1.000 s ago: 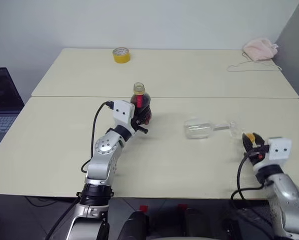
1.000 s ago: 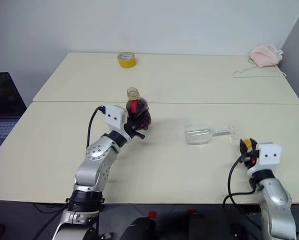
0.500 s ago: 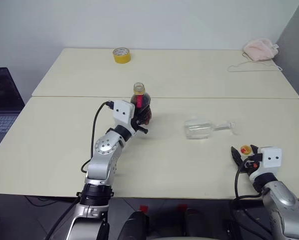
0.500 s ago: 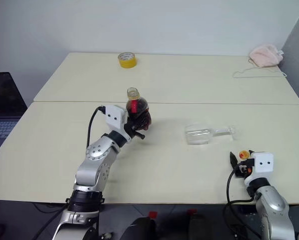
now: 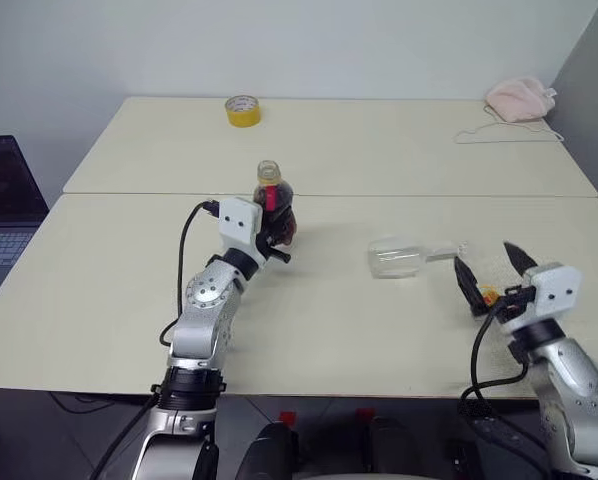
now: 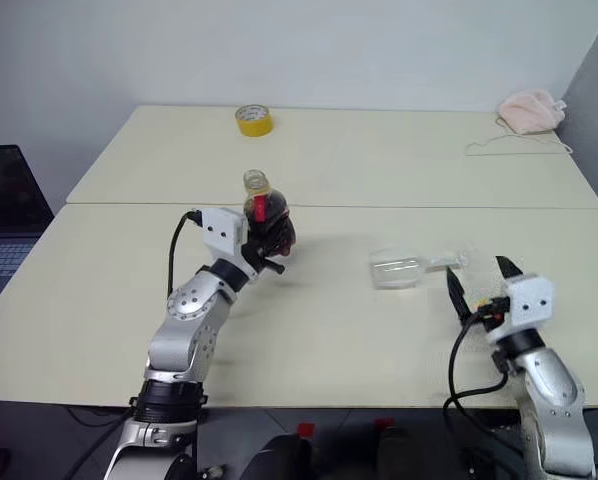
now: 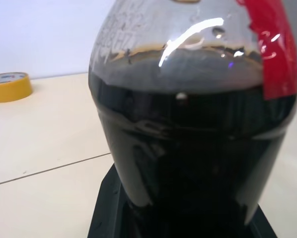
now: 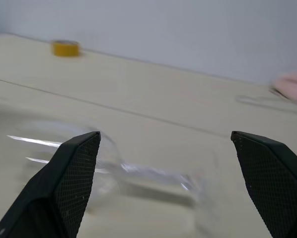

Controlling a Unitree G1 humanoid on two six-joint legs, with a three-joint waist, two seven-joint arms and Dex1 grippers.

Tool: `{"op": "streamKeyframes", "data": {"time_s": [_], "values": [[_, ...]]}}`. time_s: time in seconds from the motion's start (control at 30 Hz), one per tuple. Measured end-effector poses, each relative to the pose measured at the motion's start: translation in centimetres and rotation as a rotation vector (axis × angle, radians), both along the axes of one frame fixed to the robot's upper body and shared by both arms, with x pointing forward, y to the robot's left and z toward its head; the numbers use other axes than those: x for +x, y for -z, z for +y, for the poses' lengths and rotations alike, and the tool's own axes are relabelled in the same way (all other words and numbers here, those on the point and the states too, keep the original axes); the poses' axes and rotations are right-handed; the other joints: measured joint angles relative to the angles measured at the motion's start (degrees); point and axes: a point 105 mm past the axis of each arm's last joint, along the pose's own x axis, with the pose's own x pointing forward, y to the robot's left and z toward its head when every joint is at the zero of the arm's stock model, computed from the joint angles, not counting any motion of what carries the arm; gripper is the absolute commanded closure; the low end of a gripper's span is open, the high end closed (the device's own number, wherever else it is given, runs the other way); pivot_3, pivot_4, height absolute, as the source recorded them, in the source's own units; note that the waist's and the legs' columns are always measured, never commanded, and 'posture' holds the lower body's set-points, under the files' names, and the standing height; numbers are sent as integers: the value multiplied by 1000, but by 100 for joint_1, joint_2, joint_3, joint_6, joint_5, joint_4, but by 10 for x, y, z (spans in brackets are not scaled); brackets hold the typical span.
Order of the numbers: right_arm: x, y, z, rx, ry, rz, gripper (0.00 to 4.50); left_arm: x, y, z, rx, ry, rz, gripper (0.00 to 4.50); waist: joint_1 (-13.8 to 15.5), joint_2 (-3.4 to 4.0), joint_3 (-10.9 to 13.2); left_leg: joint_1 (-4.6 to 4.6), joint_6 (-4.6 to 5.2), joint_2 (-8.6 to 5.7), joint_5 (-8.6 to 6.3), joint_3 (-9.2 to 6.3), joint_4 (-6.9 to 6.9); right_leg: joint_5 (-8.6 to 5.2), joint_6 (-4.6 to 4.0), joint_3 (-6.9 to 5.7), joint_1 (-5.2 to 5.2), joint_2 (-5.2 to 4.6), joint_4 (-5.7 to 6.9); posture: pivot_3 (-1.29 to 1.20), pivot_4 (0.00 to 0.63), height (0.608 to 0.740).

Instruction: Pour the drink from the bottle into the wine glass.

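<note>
The bottle [image 5: 272, 203] stands upright near the middle of the table, its neck uncapped, with my left gripper [image 5: 277, 236] shut on its lower body. The dark drink [image 7: 188, 148] reaches up to its shoulder, beside a red label [image 7: 267, 49]. The wine glass [image 5: 399, 257] lies on its side on the table, its stem and foot pointing right. My right gripper [image 5: 482, 256] hovers open just right of the foot. In the right wrist view its fingers [image 8: 74, 183] stand wide apart with the wine glass [image 8: 89, 148] lying ahead of them. A small yellow cap [image 5: 489, 295] lies under that gripper.
A yellow tape roll [image 5: 243, 110] sits at the far side of the table. A pink cloth [image 5: 519, 98] and a thin cord [image 5: 504, 135] lie at the far right. A laptop [image 5: 4, 215] is off the table's left edge. A seam [image 5: 379, 195] crosses the tabletop.
My right gripper has opened, let go of the yellow cap, then risen from the table's front edge toward the glass's foot. My left gripper still holds the bottle in about the same place.
</note>
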Motion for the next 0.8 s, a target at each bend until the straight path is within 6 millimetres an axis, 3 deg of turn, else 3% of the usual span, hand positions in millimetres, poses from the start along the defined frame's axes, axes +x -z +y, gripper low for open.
{"op": "streamKeyframes", "data": {"time_s": [0.13, 0.23, 0.37, 0.6, 0.8], "values": [[0, -10, 35, 17, -200, 58, 0, 4, 0, 7, -9, -30, -3, 3744, 11, 0, 0, -1, 0, -3, 0, -1, 4, 0, 0, 1, 6, -2, -8, 0, 150, 740], [1, -28, 60, 15, -375, 91, 0, 8, 4, 13, -20, -56, 8, 3744, 3, 0, 0, 0, 0, 0, 0, -8, 2, 0, 0, -7, 6, 1, -8, 0, 150, 740], [0, -38, 78, -13, -522, 140, 0, 13, 9, 26, -49, -105, 25, 3744, 11, -2, 1, -5, 0, -3, 0, -10, 1, 0, 0, -11, 8, -2, -15, 0, 150, 740], [-3, -41, 109, -64, -709, 188, 0, 23, 12, 39, -75, -164, 27, 3744, 10, -4, 1, -5, 0, -3, 0, -12, 5, 0, 0, -13, 8, -2, -12, 0, 150, 740], [20, -40, 140, -80, -746, 185, 0, 42, 11, 51, -79, -234, 10, 3744, -8, -5, 0, -12, 0, -4, 0, -13, 4, 0, 0, -14, -5, -4, -6, 0, 150, 740]]}}
